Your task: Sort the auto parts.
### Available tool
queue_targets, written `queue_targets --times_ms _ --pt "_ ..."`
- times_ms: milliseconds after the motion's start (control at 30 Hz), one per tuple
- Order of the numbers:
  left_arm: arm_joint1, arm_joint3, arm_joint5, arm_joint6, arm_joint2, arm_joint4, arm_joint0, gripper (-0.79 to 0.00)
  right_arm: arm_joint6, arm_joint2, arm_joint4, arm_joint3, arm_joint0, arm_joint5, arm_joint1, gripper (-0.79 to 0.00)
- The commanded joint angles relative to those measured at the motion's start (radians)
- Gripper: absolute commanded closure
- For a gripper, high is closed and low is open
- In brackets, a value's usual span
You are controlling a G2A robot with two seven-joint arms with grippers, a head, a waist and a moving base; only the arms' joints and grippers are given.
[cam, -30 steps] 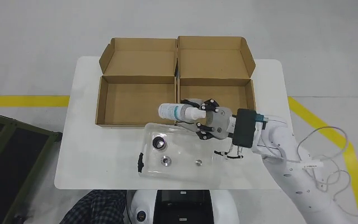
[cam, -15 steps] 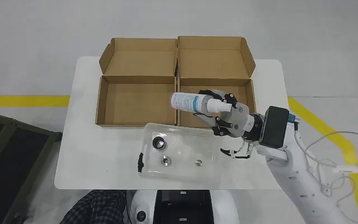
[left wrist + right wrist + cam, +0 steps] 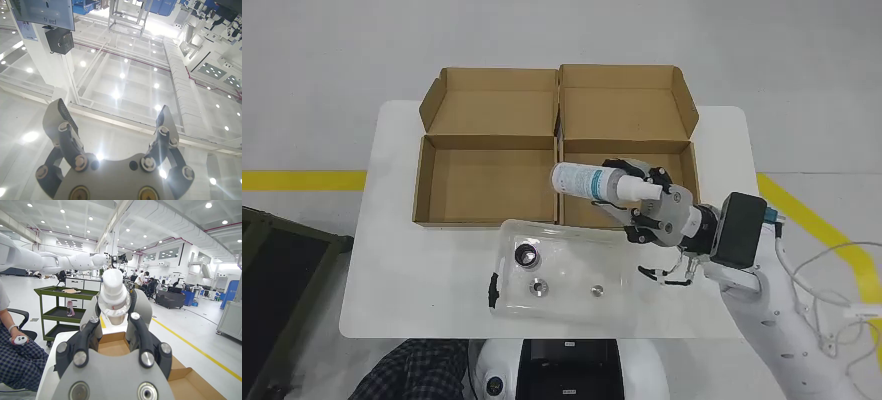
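A white bottle (image 3: 592,183) with a teal label lies sideways in the air, and my right gripper (image 3: 634,203) is shut on its cap end above the right cardboard box (image 3: 682,172). The right wrist view looks along the bottle (image 3: 113,294) between the fingers (image 3: 140,306). A clear plastic tray (image 3: 562,300) near the table's front holds a black ring (image 3: 528,256) and two small metal parts (image 3: 539,289) (image 3: 596,291). My left gripper (image 3: 113,115) is open with nothing between its fingers and faces the ceiling.
Two open cardboard boxes stand side by side at the back of the white table (image 3: 392,260); the left box (image 3: 487,185) holds nothing. A black clip (image 3: 494,289) sits on the tray's left edge. A seated person in checked cloth (image 3: 17,351) is beside the table.
The right gripper has carried the bottle to the right and away from the tray, over the right box, slowing in the last half second.
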Motion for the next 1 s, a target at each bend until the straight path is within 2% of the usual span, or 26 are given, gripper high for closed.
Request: queue_targets --times_ms 0,333,967 --pt "0.0 0.0 0.0 0.0 0.0 0.0 0.0 -0.785 0.001 0.003 -0.002 -0.004 -0.003 -0.003 0.0 0.0" --pt "0.0 0.0 0.0 0.0 0.0 0.0 0.0 -0.785 0.138 -0.002 0.02 0.049 -0.008 0.015 -0.002 0.0" --pt "0.0 0.0 0.0 0.0 0.0 0.0 0.0 -0.785 0.458 0.019 0.06 0.18 0.015 0.125 -0.002 0.0"
